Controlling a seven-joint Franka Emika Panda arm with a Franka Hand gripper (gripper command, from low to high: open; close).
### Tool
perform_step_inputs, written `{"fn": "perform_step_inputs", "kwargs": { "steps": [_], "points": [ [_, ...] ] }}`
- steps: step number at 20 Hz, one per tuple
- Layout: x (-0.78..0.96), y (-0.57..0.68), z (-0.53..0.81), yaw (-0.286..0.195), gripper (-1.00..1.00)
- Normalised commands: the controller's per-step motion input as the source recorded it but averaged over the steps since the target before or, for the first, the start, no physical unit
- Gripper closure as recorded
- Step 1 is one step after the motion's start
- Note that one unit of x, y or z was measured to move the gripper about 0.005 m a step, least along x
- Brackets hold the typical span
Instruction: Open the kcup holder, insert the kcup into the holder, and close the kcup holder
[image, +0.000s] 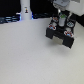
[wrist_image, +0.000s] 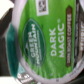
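The kcup (wrist_image: 45, 40) fills the wrist view, its green and dark lid reading "Dark Magic" and facing the camera; one of my fingers shows at the left edge of that view. In the exterior view my gripper (image: 61, 19) hangs at the back right, directly over the black kcup holder (image: 61, 36). The holder's base has an open notch at the front. The kcup (image: 62, 22) shows as a small white and green shape between my fingers, so the gripper is shut on it, just above the holder's pod slots.
Pods with reddish lids (image: 53, 23) sit in the holder on either side of my gripper. A tall white bottle-shaped post (image: 25, 10) stands at the back on the exterior view's left. The pale table (image: 30, 55) stretches in front of the holder.
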Motion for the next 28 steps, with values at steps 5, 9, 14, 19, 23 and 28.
{"fn": "perform_step_inputs", "kwargs": {
  "steps": [5,9,14,19,23,28],
  "points": [
    [0.05,0.01,-0.11,0.000,1.00],
    [0.10,0.07,0.08,0.000,1.00],
    [0.25,0.11,0.37,-0.008,1.00],
    [0.21,0.12,0.21,-0.001,1.00],
    [0.04,0.06,-0.17,0.023,1.00],
    [0.01,0.06,-0.15,0.022,1.00]
  ]
}}
